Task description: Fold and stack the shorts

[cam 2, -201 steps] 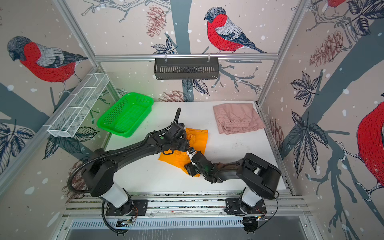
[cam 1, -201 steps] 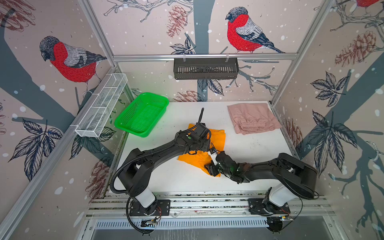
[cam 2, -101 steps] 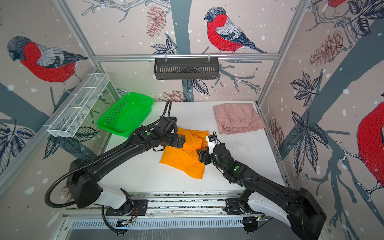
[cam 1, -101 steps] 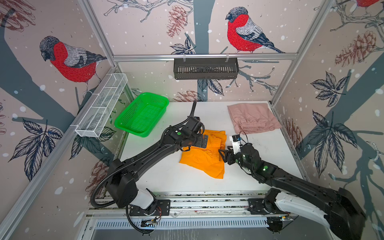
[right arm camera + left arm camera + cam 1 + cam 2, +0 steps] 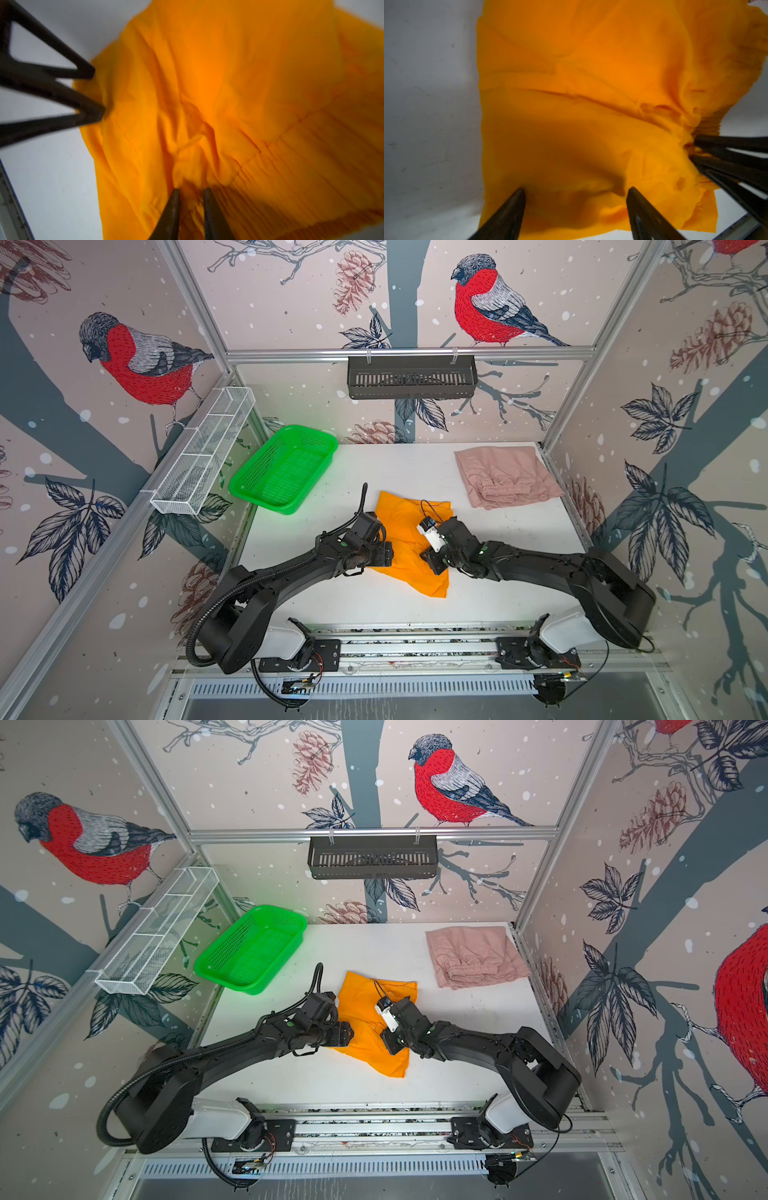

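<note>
Right gripper [image 5: 191,192]: jaws nearly together, pinching a bunched fold of the orange shorts [image 5: 405,526] just beside the gathered waistband [image 5: 311,166]. Left gripper [image 5: 575,193]: jaws wide apart, tips over the shorts' 9 o'clock edge, nothing clamped; can't tell if they touch. The two sets of tips face each other across the cloth, near.

Orange shorts sit crumpled at the centre of the table [image 5: 511,568]. Long axis runs roughly 11 to 5 o'clock, narrow corner pointing to 5, waistband on the 3 o'clock side.

Bare table at 3–4 o'clock out to the side wall, a strip at 6 before the front rail [image 5: 415,630], more at 12.

Pink shorts [image 5: 503,472] at 1 o'clock, well apart, waistband toward 6, right edge near the table edge. Green basket [image 5: 332,448] at 10–11.
</note>
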`<state>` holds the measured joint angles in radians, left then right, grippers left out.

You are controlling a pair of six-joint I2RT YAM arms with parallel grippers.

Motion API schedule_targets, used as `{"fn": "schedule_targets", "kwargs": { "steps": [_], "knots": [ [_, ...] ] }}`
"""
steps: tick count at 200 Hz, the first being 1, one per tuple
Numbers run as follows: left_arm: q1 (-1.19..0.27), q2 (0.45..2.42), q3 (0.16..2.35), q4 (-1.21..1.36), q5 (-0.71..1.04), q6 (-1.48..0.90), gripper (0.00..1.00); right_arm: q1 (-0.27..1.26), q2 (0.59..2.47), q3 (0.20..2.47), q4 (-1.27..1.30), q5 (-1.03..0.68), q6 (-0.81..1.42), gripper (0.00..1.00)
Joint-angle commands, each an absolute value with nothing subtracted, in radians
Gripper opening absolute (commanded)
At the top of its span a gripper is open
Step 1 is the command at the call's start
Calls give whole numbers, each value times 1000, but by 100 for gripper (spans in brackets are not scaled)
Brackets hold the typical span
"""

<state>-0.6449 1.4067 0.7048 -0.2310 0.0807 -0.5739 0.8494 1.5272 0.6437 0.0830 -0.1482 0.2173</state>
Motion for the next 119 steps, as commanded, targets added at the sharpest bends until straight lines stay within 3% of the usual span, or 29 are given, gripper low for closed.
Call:
{"fn": "schedule_targets", "kwargs": {
  "steps": [1,24,34,87,119],
  "knots": [
    [-634,1463,706,-162,81,-556,66,889,1572,602,155,-172,274,18],
    [-606,1534,707,-134,107,-535,53,954,1599,571,236,-150,365,17],
    [-591,1558,715,-130,110,-520,49,982,1602,584,250,-139,388,28],
    [-486,1628,865,-166,-19,-294,49,958,1519,854,-2,-92,296,61],
    [-427,1694,988,-128,-8,-198,55,822,1560,1011,-107,-98,194,64]
  ]
}}
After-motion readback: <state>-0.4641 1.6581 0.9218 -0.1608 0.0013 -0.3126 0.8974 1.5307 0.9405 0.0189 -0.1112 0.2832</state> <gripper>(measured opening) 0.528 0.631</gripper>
